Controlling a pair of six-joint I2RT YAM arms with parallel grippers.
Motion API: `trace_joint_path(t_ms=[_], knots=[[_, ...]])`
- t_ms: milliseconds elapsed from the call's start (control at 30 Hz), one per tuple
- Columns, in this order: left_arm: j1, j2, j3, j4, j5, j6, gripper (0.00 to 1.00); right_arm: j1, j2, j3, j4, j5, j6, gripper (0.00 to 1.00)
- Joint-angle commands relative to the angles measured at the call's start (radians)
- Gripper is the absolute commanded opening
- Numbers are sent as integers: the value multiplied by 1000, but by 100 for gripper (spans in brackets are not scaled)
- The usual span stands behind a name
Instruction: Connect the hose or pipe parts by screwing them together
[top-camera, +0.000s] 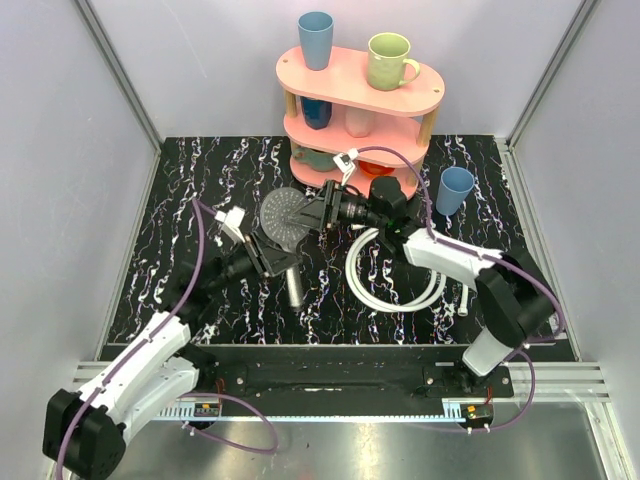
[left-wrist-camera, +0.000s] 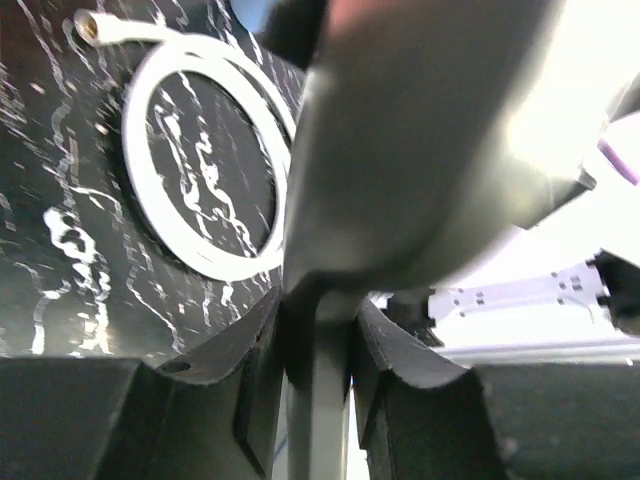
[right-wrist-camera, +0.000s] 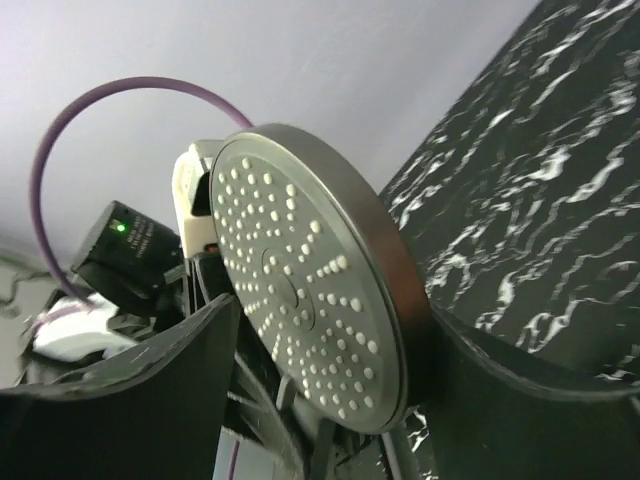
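The hose (left-wrist-camera: 222, 266) lies coiled on the counter (top-camera: 200, 170), right of centre, toward the near edge. Mid-counter, the left gripper (left-wrist-camera: 318, 335) is clamped tight on the shower head (right-wrist-camera: 300, 290) handle. The right gripper (right-wrist-camera: 330, 320) is spread wide, one finger on each side of the round face; contact cannot be determined.

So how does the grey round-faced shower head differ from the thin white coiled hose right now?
The grey round-faced shower head is clamped at its handle by the left gripper, and the right gripper stands open around its disc; the thin white coiled hose lies on the black marbled table, touched by neither gripper. The head is a broad rigid disc; the hose is a slim loop. They are not yet joined.
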Motion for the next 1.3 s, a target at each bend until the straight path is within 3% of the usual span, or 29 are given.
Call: trace_joint_path(t_ms=[0,67,133,367,500,600,667,767,800,900,1000,1133,1267], knots=[[119,10,140,-79,21,112,0,-22,-153,28,-281,167,-230,80],[212,16,165,-94,81,112,0,-55,-176,30,-367,210,-272,87],[298,31,185,-137,122,135,0,-84,-183,62,-493,256,-364,88],[430,27,308,-393,161,356,0,-118,-96,255,-867,690,-764,88],[435,7,283,-400,216,350,0,-121,-17,312,-945,699,-927,85],[435,-21,219,-313,300,267,0,-121,30,430,-1037,492,-866,82],[435,-41,179,-292,299,229,0,-121,-8,417,-988,274,-762,83],[435,-66,138,-291,297,220,0,-123,-105,225,-635,99,-472,93],[435,-73,125,-262,305,189,0,-121,-127,167,-404,69,-338,97],[435,-90,53,-112,359,96,0,-121,-147,18,-118,12,-147,100],[433,-122,-10,25,379,-42,0,-120,-89,19,-47,-43,-62,100],[433,-162,-31,65,374,-73,0,-108,-19,1,153,-112,80,100],[430,-181,-57,142,383,-135,0,-82,6,47,135,-124,72,96]])
